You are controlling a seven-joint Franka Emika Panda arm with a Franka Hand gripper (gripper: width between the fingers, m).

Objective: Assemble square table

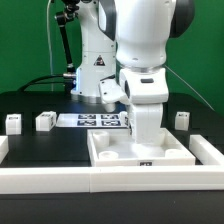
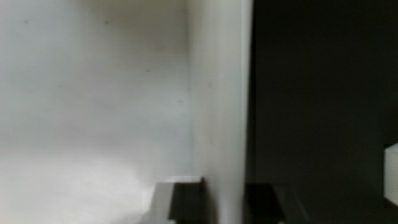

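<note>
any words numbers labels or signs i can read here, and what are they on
No word or number can be read in either view.
Triangular sticker on the robot base: a sign, too small to read.
Square tags on the table top, legs and marker board: black-and-white patterns, no characters.
Wrist view: no text.

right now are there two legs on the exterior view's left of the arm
Yes, one leg and a second leg stand on the black table, on that side of the arm.
</note>
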